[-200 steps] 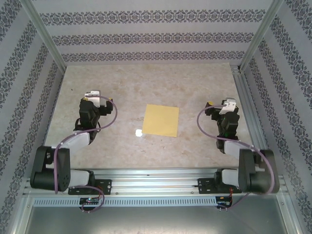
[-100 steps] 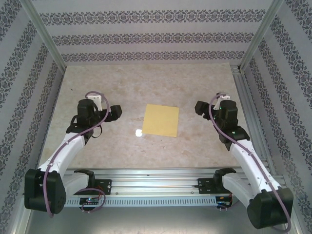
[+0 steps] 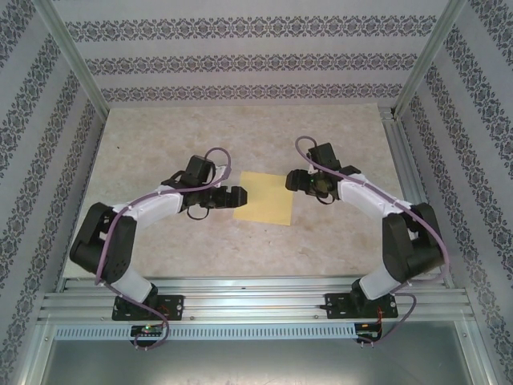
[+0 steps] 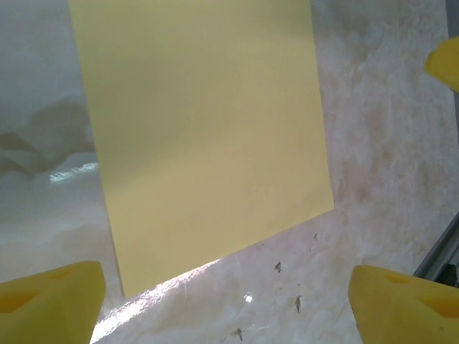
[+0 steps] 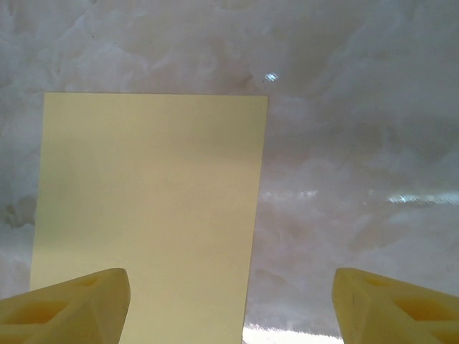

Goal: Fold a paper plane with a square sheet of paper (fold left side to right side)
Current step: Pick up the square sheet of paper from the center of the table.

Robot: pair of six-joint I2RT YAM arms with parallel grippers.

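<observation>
**Grippers standing wide on either side of the yellow sheet**

You are looking at a thin, plain mustard-yellow square sheet of paper that is lying flat and unfolded on the pale marbled table. No crease is showing in it from above or from either wrist camera.

Your left gripper is hovering just beside the sheet's left edge, with its black body pointing across towards the paper. In its wrist view the two yellow fingertips are standing far apart with nothing between them, so the jaws are spread and gripping nothing. The sheet's near corner is sitting just ahead of one fingertip, and bare table is showing ahead of the other.

Your right gripper is hovering at the sheet's far right corner. Its jaws are also spread wide and holding nothing. In its wrist view one yellow finger is overlapping the sheet's edge, while the other is hanging over bare table beside the paper. You cannot tell from these views whether that finger is touching the sheet.
</observation>
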